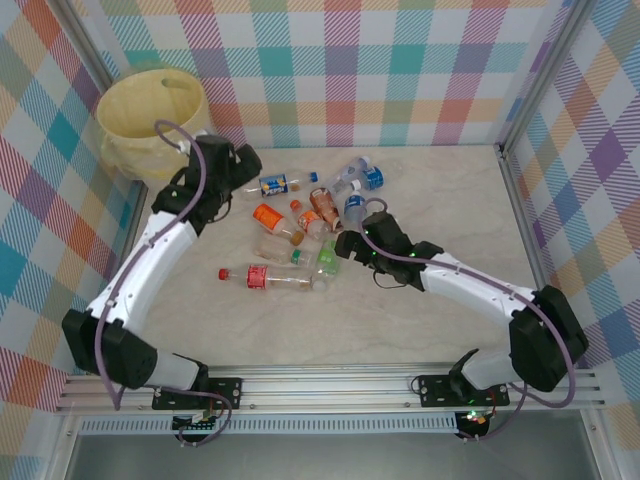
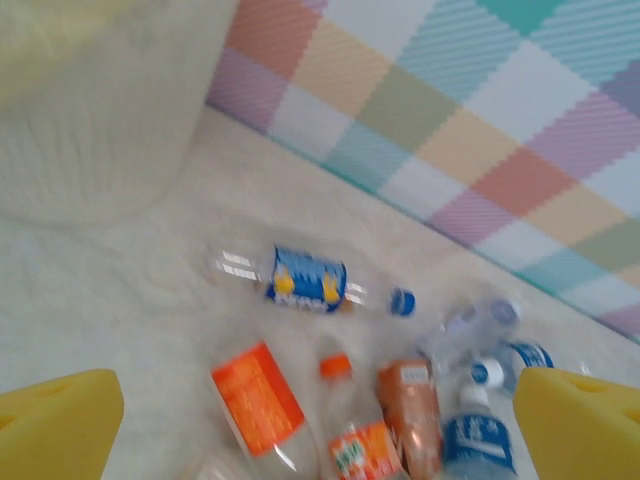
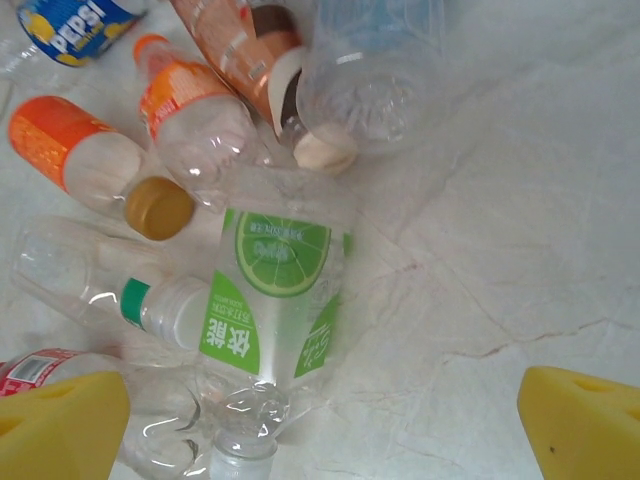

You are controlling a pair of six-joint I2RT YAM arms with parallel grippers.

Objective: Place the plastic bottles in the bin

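The plastic bottles (image 3: 270, 300) are clear and glossy, with shiny printed labels. The counter (image 1: 440, 200) looks like pale, matt, faintly veined stone. The bin (image 1: 130, 150) is lined with thin translucent film; the front rail (image 1: 330, 385) is ribbed bare metal.

White arms (image 1: 150, 262), black joints (image 1: 545, 335), lilac cables (image 1: 97, 362), yellow pads (image 2: 55, 425)

The right gripper (image 3: 320, 428), yellow fingers (image 3: 60, 425) spread wide, hangs above a green-labelled bottle (image 3: 275, 300) lying among other plastic bottles (image 3: 190, 110) on the pale counter (image 3: 500, 200).
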